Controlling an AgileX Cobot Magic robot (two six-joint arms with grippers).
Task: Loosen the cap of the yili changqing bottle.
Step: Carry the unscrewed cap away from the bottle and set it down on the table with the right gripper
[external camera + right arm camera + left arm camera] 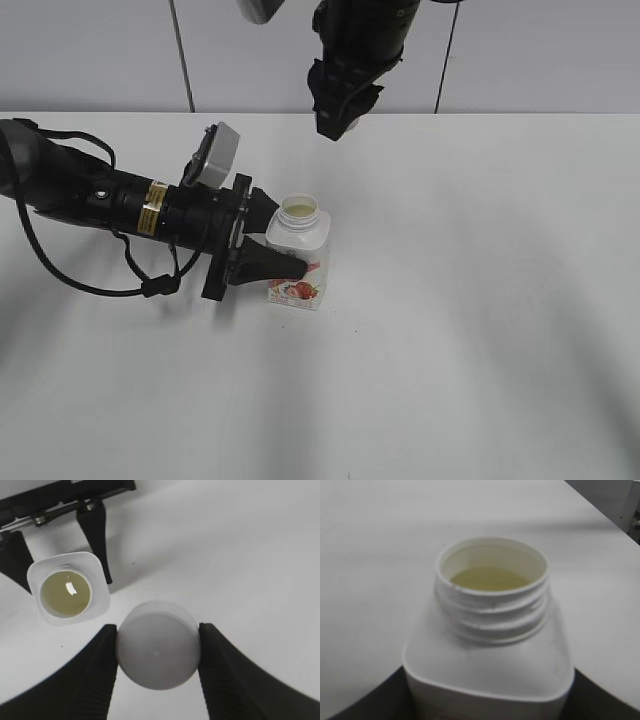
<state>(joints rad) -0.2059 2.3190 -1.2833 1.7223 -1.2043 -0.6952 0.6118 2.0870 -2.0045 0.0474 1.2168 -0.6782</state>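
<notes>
We see the bottle [298, 258] standing upright on the bench [480, 330], left of the middle and about halfway between near and far edges. The left tool [292, 258] comes in from the left edge and is clamped on the bottle body, one finger [272, 266] across the label side; we judge it is there to stop the bottle turning. The neck is bare: threads exposed, yellowish liquid visible inside in the left wrist view [490, 577]. The cap [158, 651] is off, pinched between the two fingers [95, 670] of the right tool [158, 652], seen in the right wrist view above the bench with the open bottle [67, 587] below and aside. Further back, toward the far edge, the right tool [335, 125] hangs high above the bench. We judge loosening is done, cap fully removed.
</notes>
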